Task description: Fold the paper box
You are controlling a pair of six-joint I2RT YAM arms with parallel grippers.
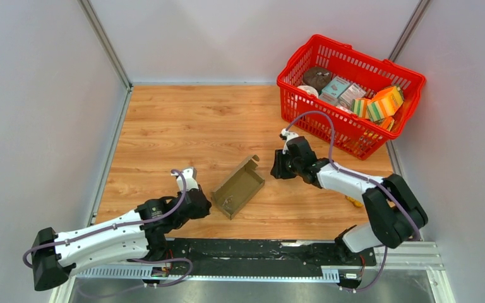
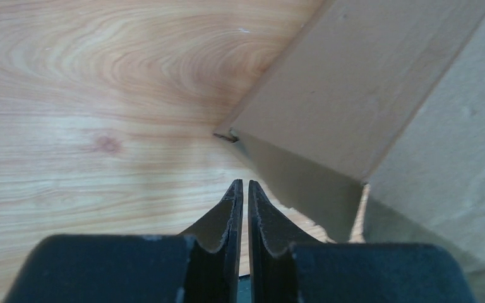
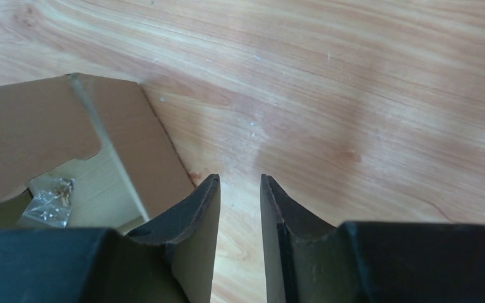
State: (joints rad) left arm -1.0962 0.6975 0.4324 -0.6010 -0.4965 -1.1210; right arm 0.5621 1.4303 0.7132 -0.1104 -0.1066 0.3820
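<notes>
Top external view has one paper box (image 1: 239, 186), plain brown card, lying slantwise on the table (image 1: 183, 126) a little ahead of the two arm bases and about midway between them. It is partly formed: its walls stand, its top is open, and one notched flap (image 1: 251, 163) rises at the far end. One small clear bag (image 3: 50, 199) with tiny bits in it lies inside on the box floor, best seen from the right wrist. Two grippers flank the box. In the left wrist view the left gripper (image 2: 243, 189) sits low at the box's near-left corner, its jaws drawn almost together with only a thin slit between them and nothing in that slit. The tips are just beside the card wall, and I cannot tell whether they touch it. In the right wrist view the right gripper (image 3: 240, 186) is low over bare wood just off the flap end, its jaws parted by a clear gap and holding nothing. The box lies to the left of its fingers, close to one of them. One red basket (image 1: 338, 123) stands at the far right corner, well apart from the box, holding several printed packages (image 1: 379, 104) too crowded to count.
</notes>
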